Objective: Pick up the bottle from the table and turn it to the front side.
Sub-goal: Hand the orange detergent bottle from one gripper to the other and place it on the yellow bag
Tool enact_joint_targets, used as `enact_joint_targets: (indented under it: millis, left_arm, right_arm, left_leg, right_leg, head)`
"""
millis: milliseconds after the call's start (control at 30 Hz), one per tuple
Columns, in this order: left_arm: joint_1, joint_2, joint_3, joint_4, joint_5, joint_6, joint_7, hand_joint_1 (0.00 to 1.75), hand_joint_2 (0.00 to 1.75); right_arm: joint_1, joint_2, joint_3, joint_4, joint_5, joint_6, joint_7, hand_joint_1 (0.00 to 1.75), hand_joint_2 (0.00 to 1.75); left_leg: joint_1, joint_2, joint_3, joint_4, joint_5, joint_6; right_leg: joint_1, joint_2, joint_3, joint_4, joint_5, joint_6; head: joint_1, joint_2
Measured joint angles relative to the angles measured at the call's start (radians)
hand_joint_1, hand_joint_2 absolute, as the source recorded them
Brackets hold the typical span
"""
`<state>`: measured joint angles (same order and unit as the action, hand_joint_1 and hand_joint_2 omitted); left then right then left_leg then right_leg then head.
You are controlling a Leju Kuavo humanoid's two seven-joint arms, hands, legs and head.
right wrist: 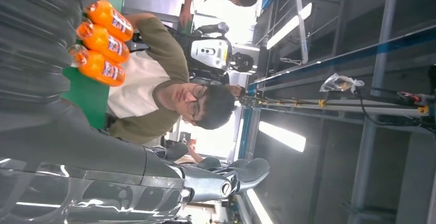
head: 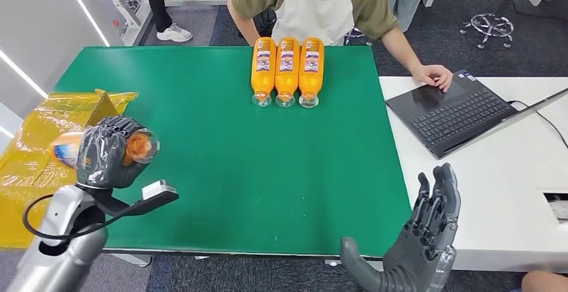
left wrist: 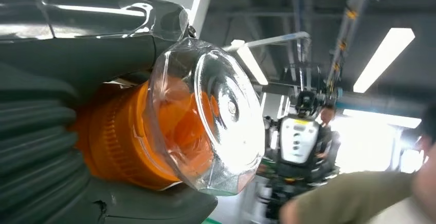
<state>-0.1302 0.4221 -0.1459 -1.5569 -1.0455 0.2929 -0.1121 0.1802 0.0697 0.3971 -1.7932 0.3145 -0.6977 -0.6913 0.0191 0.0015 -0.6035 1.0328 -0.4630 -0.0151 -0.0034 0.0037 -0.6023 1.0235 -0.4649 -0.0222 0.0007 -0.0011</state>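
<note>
Left hand point(head: 107, 151) grasps an orange bottle point(head: 137, 146), held lying sideways above the near left edge of the green bench point(head: 201, 171); the clear cap end point(left wrist: 216, 116) points toward the bench's middle, the label end appears blurred. Right hand point(head: 429, 238) is released, fingers apart and upright, off the bench's near right corner. Three orange bottles point(head: 287, 69) lie side by side at the bench's far edge, before a seated person point(head: 315, 4).
</note>
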Motion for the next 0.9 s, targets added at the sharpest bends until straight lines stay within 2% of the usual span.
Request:
enact_joint_targets:
  millis: [167,267,333,467,733,900]
  left_arm:
    - [-0.102,0.176,-0.038,0.101,-0.071,-0.133,0.017,1.75,1.75]
    - [-0.189,0.225,-0.094,0.211,-0.094,-0.198,0.007,1.75,1.75]
    - [-0.256,0.223,-0.141,0.313,-0.092,-0.226,-0.011,1.75,1.75]
    - [-0.37,0.18,-0.23,0.533,-0.089,-0.211,-0.03,1.75,1.75]
    - [-0.467,0.127,-0.311,0.731,-0.107,-0.206,-0.034,1.75,1.75]
    - [-0.537,0.068,-0.4,0.895,-0.195,-0.218,-0.09,1.75,1.75]
  right_arm:
    - [0.001,-0.004,0.004,0.001,-0.026,0.0,0.002,0.0,1.75]
    - [0.001,-0.006,0.005,0.001,-0.033,0.0,0.002,0.0,1.75]
    - [0.001,-0.007,0.006,0.001,-0.043,0.0,0.0,0.0,1.75]
    - [0.001,-0.008,0.008,0.003,-0.059,0.0,-0.007,0.0,1.75]
    - [-0.001,-0.011,0.01,0.004,-0.063,0.0,-0.009,0.0,1.75]
    - [0.001,-0.013,0.01,-0.007,-0.021,0.0,-0.009,0.0,1.75]
  left_leg:
    - [0.001,0.0,0.0,0.0,0.001,-0.001]
    - [0.0,0.0,0.0,0.0,0.001,-0.001]
    - [0.0,-0.001,0.0,0.0,0.001,-0.001]
    - [0.0,0.001,0.0,0.0,0.001,-0.002]
    - [0.0,0.002,0.0,0.001,0.0,-0.003]
    - [0.0,0.002,0.0,0.001,0.0,-0.003]
  right_leg:
    - [0.001,0.0,-0.001,0.0,0.0,-0.002]
    - [0.0,0.0,-0.001,0.0,0.001,-0.003]
    - [0.0,-0.001,0.0,0.0,0.001,-0.003]
    - [0.0,0.0,0.0,0.0,0.002,-0.003]
    - [0.0,0.002,-0.002,0.0,0.002,-0.003]
    - [0.0,0.001,-0.001,0.0,0.002,-0.003]
  head:
    - [0.0,0.0]
    - [0.0,0.0]
    - [0.0,0.0]
    - [0.0,0.0]
    - [0.0,0.0]
    - [0.0,0.0]
